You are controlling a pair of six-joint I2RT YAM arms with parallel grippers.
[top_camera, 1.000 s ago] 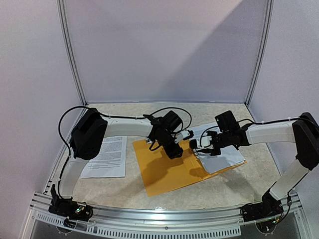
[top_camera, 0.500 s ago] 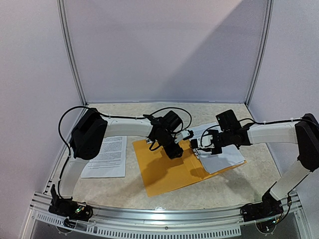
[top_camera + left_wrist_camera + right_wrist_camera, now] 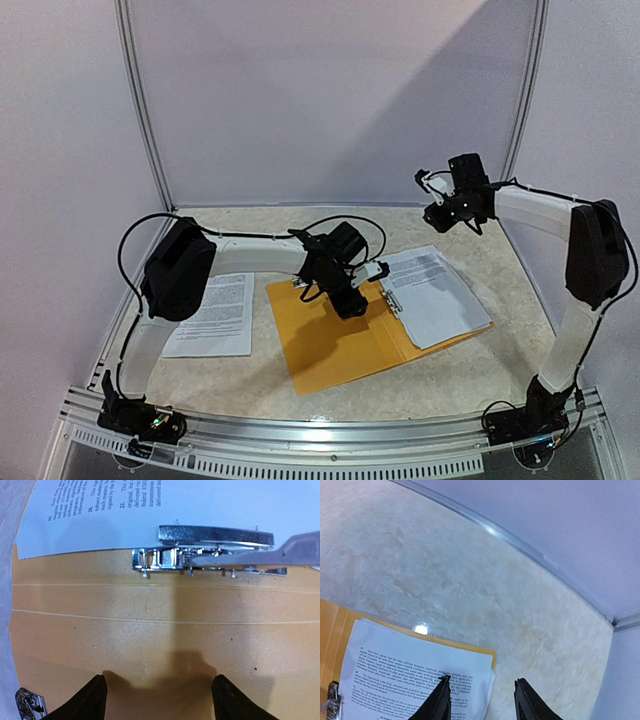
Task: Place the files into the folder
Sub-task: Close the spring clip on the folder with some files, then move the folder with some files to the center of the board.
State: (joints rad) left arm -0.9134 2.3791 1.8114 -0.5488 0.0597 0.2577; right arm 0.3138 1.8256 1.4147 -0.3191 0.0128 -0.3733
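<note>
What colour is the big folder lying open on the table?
Orange-yellow. The folder shows best in the left wrist view.

The folder (image 3: 335, 340) is lying open near the middle of the surface (image 3: 260, 225), turned at an angle. The files (image 3: 435, 300) are lying on its right half, their left edge just beside the clip (image 3: 392, 300) at the folder's far middle. A loose sheet (image 3: 215, 315) is lying on the surface left of the folder, apart from it and partly under the left arm. The left gripper (image 3: 352, 305) is hanging over the folder's left half, just left of the clip. The right gripper (image 3: 432, 195) is hanging high at the far right, well apart from the files.
</note>
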